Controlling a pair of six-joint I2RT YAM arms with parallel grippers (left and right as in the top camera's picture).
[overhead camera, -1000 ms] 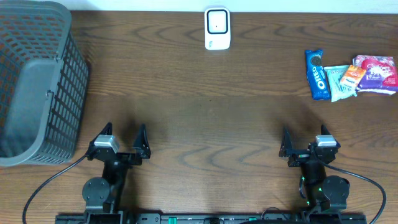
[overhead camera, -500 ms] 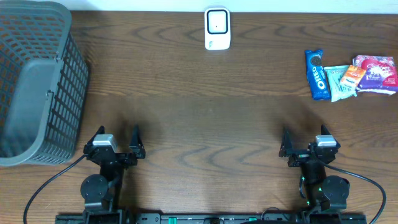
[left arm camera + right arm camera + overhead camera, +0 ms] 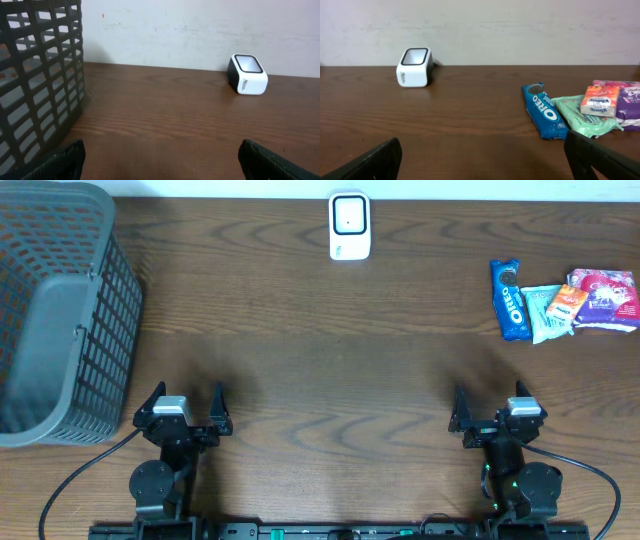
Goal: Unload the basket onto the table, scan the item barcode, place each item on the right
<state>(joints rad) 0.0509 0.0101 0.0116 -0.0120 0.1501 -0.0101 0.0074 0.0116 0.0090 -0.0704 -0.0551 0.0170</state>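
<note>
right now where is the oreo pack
In the overhead view the Oreo pack lies on the right side of the table toward the far edge, just left of a green packet and well right of the white barcode scanner.

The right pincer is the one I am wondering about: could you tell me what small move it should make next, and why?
Probably reach the right pincer forward toward the Oreo pack: the pincer is open and empty, the pack lies nearest on its side, and nothing is at the scanner yet.

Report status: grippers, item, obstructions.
Left gripper open, empty. Right gripper open, empty. Oreo pack lying with snack packets, far right; barcode scanner far centre. Nothing in between.
</note>
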